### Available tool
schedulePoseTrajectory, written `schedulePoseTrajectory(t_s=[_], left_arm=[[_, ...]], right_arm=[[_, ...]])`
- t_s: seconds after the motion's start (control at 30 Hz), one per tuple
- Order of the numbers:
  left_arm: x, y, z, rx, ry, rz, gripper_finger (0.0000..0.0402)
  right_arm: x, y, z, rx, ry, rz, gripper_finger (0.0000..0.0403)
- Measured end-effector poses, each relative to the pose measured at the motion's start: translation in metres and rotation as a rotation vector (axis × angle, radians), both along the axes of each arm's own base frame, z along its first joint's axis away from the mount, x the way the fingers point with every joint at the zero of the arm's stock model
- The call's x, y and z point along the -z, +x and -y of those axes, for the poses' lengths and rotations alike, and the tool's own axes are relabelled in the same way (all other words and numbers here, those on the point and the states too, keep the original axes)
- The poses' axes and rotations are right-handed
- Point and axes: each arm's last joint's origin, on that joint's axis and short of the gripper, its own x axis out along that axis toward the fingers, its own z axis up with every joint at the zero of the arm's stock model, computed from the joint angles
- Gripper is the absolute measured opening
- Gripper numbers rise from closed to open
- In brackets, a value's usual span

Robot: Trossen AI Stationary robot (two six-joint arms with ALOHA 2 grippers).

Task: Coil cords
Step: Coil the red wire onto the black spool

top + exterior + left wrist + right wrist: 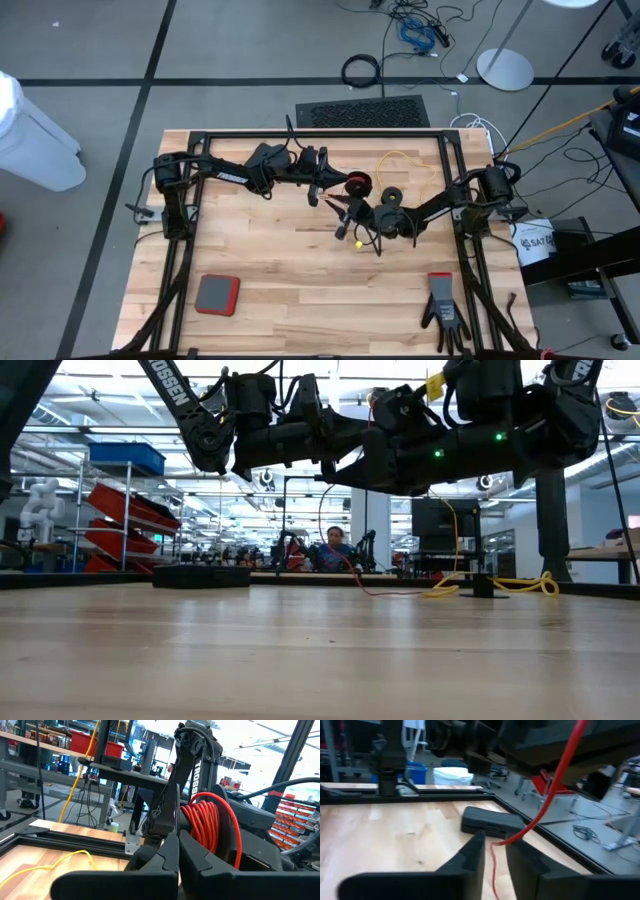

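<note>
Red cord (547,802) runs between the right fingers (470,857), slightly apart; left fingers (167,862) pressed together beside its reel (210,827).

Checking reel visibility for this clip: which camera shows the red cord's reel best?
The left wrist view: the reel sits right of centre, its red windings plain, beside the shut left pincer. The high view shows only a small red ring. The right wrist view shows just the loose red cord; the low view hides the reel.
</note>
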Motion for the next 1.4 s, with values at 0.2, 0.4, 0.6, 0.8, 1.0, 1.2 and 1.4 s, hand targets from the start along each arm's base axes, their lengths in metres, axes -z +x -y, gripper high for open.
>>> schedulePoseTrajectory(t_s=[0.2,0.4,0.6,0.8,1.0,1.2,1.4], left_arm=[[0.0,0.0,0.0,0.0,0.001,0.002,0.0],[0.0,0.0,0.0,0.0,0.001,0.003,0.0],[0.0,0.0,0.0,-0.002,0.001,0.003,0.0],[0.001,0.0,0.001,0.031,0.008,-0.013,0.0],[0.007,-0.006,-0.015,0.085,0.028,-0.067,0.0],[0.012,-0.017,-0.039,0.138,0.003,-0.127,0.0],[0.017,-0.03,-0.062,0.167,0.007,-0.177,0.0]], right_arm=[[0.0,0.0,0.002,-0.006,0.0,-0.001,0.0007],[0.003,0.0,0.003,0.0,0.006,-0.029,0.0002],[0.017,0.0,0.012,0.042,0.071,-0.091,0.0001],[0.029,0.001,0.014,0.085,0.094,-0.118,0.0001],[0.037,-0.002,0.01,0.116,0.093,-0.18,0.0],[0.046,-0.012,0.007,0.122,0.139,-0.192,0.0],[0.052,-0.02,-0.001,0.105,0.172,-0.196,0.0]])
